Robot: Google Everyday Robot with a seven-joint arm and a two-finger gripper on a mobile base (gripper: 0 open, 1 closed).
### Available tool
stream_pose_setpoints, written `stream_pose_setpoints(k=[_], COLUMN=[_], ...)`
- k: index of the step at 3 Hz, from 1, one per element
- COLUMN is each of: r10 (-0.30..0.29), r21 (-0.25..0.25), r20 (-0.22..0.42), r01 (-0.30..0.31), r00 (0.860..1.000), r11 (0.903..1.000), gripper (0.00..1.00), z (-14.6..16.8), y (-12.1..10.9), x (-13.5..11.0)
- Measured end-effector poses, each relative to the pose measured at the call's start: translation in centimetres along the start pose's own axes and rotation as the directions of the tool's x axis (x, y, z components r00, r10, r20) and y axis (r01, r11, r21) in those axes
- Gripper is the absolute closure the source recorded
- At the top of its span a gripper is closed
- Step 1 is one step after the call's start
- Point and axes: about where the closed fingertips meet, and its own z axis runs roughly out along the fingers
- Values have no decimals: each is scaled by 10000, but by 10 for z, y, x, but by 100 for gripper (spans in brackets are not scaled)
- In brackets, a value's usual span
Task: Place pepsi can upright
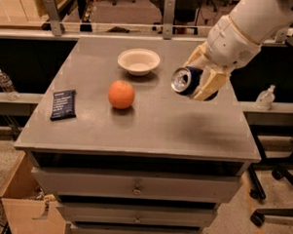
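Note:
The pepsi can (183, 80) is blue with a silver end that faces the camera. It lies on its side in the air, held above the right part of the grey tabletop (151, 124). My gripper (201, 77) is shut on the pepsi can, with one cream finger behind it and one cream finger (209, 83) to its right. The white arm reaches in from the upper right. The can's shadow falls on the table below it.
An orange (121, 94) sits at the table's middle left. A white bowl (138, 61) stands behind it. A flat dark blue snack-bar wrapper (63, 104) lies at the left edge. Drawers are below the top. A cardboard box (21, 206) stands at lower left.

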Motion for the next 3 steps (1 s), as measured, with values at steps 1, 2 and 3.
stream_pose_setpoints(k=[1,2,3], r10=[773,2053,2534], r21=[120,664,1909], r20=[622,2499,4333], r01=[-782,-2283,-3629], r00=[9951,9463,8649], r11=[9969,9713,9120], gripper=[100,100,100], z=[26,42,25], y=[16,41,38], x=[2,-7,-7])
